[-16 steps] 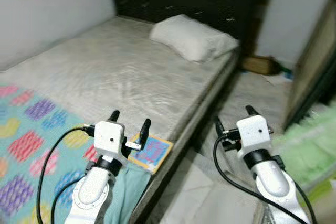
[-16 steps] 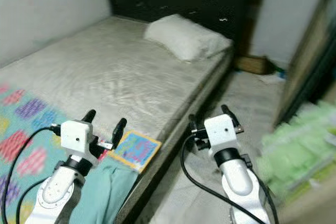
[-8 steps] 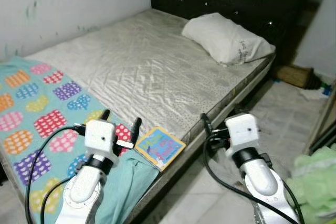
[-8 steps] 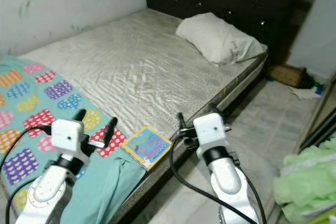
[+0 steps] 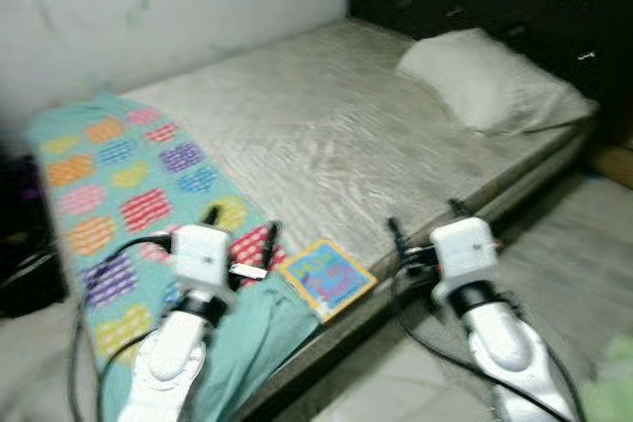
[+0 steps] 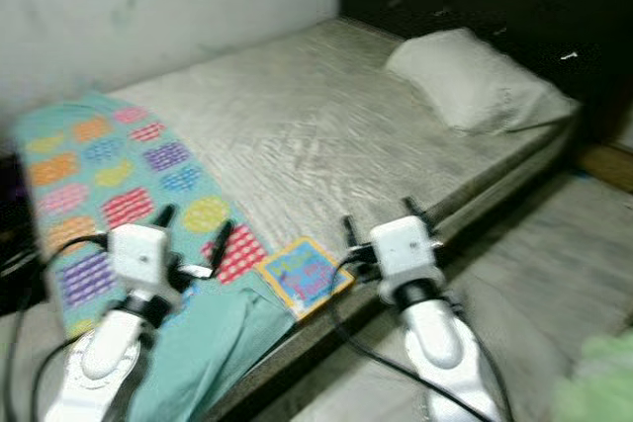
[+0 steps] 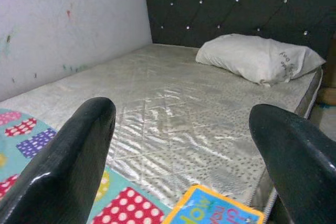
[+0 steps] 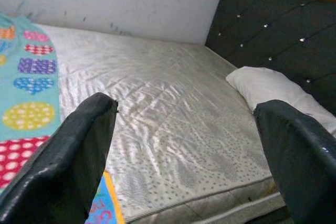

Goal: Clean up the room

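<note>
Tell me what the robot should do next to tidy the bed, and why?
Probably ease the left gripper forward and a bit right toward the colorful book. The book lies loose at the mattress edge, just past the heart-patterned blanket, so it looks out of place. The left gripper is open, holds nothing and is nearest. The right gripper hovers open beyond the edge.

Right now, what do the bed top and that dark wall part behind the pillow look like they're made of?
The mattress looks like quilted, slightly shiny fabric: stitched diamond lines and a sheen show. The headboard looks like dark padded upholstery, perhaps fabric or faux leather: it is tufted with small shiny studs. The pillow looks like soft off-white cloth.
</note>
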Controlling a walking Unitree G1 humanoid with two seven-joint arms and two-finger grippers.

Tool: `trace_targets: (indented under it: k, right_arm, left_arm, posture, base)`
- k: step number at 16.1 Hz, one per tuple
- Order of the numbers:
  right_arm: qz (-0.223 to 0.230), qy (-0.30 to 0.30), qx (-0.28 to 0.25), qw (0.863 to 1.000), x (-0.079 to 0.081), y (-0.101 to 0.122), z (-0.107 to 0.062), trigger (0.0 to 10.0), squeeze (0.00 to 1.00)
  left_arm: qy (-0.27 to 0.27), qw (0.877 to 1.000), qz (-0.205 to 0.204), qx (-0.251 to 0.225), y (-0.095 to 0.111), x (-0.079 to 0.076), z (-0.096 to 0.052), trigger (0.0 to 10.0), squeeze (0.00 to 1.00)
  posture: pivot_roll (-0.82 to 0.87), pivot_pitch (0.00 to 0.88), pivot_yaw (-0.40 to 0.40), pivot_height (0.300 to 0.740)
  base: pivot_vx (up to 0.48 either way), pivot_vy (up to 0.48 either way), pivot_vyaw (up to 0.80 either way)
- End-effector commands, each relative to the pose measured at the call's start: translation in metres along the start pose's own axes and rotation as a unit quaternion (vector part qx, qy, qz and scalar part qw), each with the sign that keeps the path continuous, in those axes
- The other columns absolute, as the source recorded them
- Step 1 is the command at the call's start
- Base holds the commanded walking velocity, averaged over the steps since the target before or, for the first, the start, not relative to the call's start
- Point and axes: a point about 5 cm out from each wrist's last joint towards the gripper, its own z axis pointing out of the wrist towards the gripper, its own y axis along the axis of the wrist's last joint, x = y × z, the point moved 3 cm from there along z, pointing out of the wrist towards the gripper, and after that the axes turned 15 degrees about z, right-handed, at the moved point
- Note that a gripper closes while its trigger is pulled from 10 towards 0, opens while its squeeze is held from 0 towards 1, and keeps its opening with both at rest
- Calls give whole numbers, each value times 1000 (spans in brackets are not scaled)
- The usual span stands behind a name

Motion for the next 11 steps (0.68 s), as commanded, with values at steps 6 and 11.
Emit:
trace_targets:
  k: [6, 11]
  right_arm:
    - [6, 9, -8, 1000, 8, 3, 4, 10000, 0]
    - [8, 9, -10, 1000, 9, 2, 5, 10000, 0]
  left_arm:
    - [12, 1000, 13, 7, -2, 9, -3, 10000, 0]
    - [13, 1000, 16, 7, -3, 11, -3, 10000, 0]
  posture:
    - [-58, 35, 17, 740]
    - [-48, 31, 22, 740]
  base:
    - [0, 0, 598]
    - [0, 0, 595]
